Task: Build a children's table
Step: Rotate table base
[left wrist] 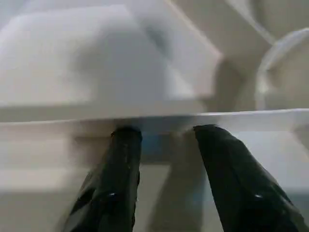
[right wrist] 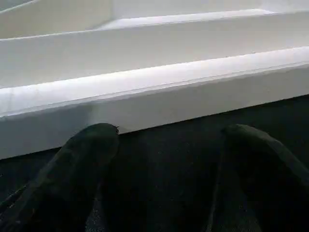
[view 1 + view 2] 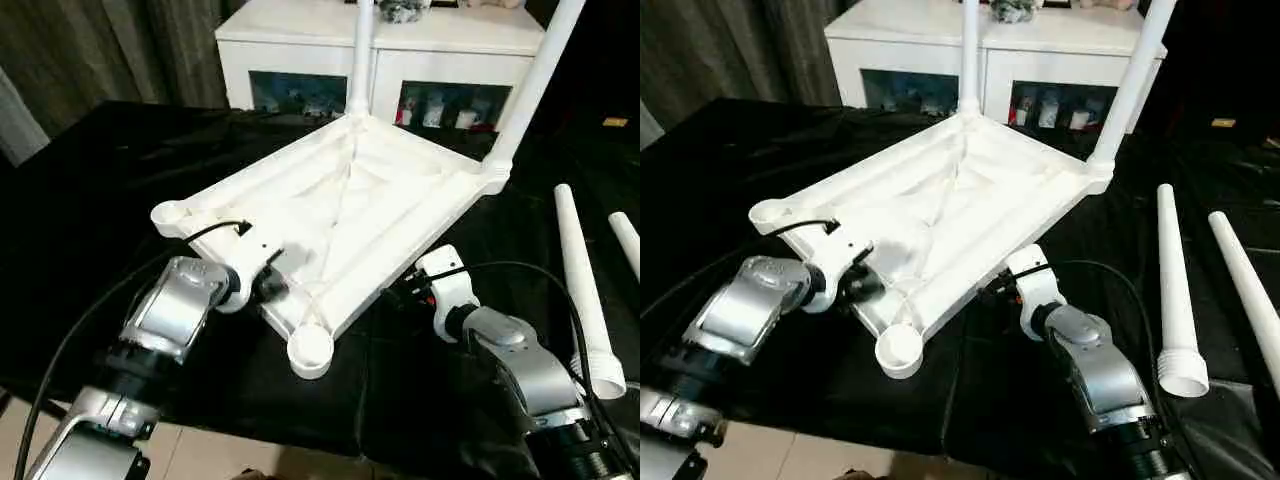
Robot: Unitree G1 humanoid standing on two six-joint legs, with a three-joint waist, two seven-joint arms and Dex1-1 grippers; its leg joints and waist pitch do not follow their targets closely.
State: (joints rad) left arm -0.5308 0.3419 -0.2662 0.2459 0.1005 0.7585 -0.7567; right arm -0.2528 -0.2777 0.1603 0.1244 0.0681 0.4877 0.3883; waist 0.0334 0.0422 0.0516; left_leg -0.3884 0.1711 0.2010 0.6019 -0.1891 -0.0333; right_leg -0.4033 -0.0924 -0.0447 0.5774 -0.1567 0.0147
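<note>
While both silver forearms reach forward, the small white plastic table top (image 3: 340,215) lies upside down on the black-covered work table (image 3: 90,190).
Two white tapered legs (image 3: 532,85) stand in its far sockets; two more (image 3: 585,290) lie at right. The left gripper (image 1: 164,140) reaches open for the top's near-left rim. The right gripper (image 2: 169,145), fingers spread wide, hovers just beside the near-right edge, apart.

From the head, our two eye views look forward and down across the upturned table top (image 3: 340,220); our wrist views sit very close against its near rim (image 2: 145,96).
</note>
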